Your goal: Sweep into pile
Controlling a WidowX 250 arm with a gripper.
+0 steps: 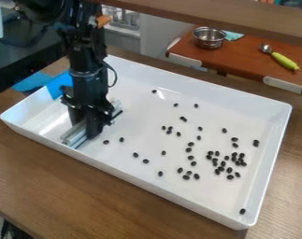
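Observation:
The black gripper (89,122) hangs down into the left part of a white tray (206,204). It is shut on a silvery metal bar (75,135), which lies slantwise low at the tray floor, from near the front wall toward the back. To the right of the bar, small black beans (135,155) are scattered over the tray floor. Many of them sit close together in a loose cluster (221,168) right of the middle. A single bean (242,211) lies near the front right corner, and a pair (256,142) is by the right wall.
Low white walls ring the tray on a brown wooden table (72,186). Blue tape (33,81) is by the tray's left back edge. Behind stands a reddish-brown counter (240,56) with a metal pot (209,37) and a green-handled spoon (283,59). A wooden shelf (228,17) crosses the top.

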